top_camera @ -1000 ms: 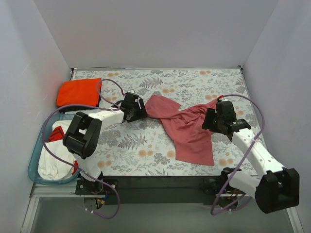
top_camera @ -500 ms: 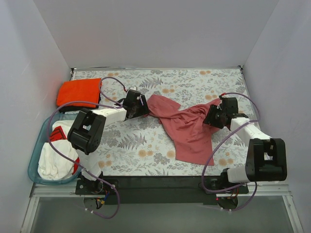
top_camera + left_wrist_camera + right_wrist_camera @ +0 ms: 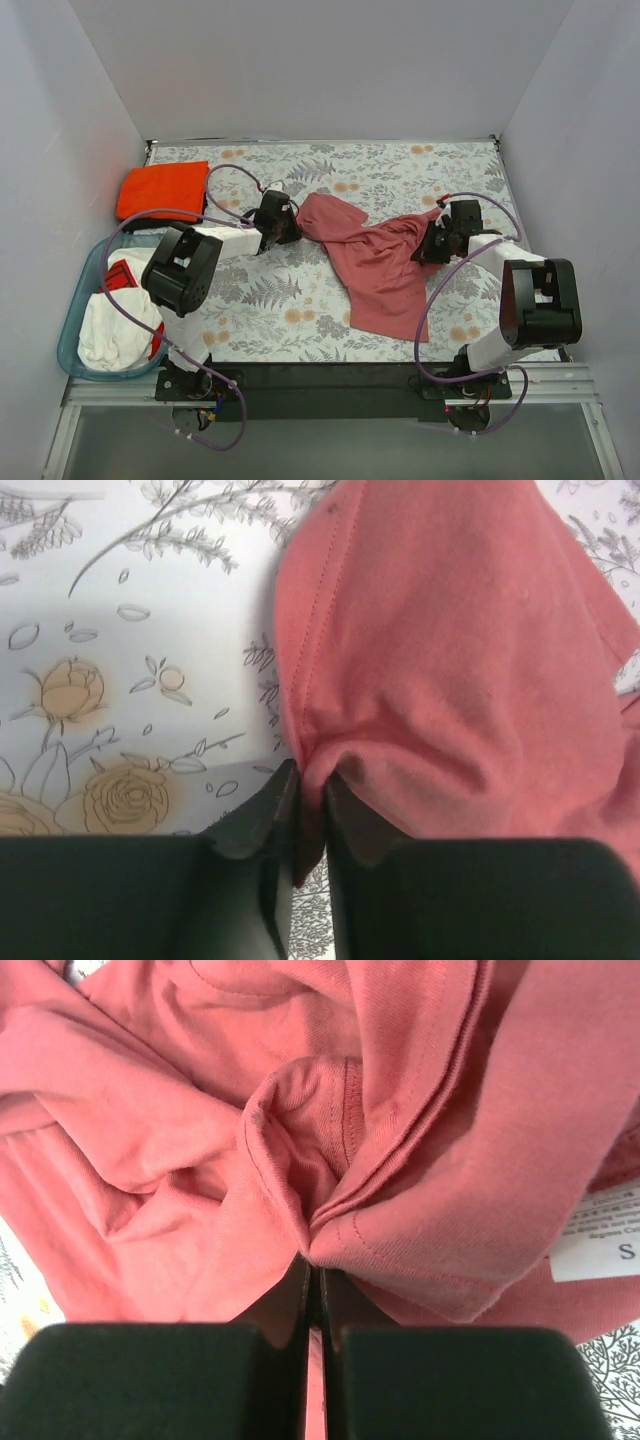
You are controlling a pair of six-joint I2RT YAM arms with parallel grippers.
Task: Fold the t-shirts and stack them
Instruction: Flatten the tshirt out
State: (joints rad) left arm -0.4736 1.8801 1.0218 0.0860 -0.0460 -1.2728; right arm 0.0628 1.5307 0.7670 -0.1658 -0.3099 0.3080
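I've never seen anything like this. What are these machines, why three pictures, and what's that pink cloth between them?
They are two robot arms bolted at the table's near edge. The wide picture comes from a fixed camera above; each close-up comes from a camera on one wrist, looking past that arm's black fingers. On the flowered table lies a crumpled rose-red t-shirt. The left gripper pinches one end and the right gripper the other, both shut on the cloth. A folded orange t-shirt sits in the far left corner; a blue bin holds white and red cloth.
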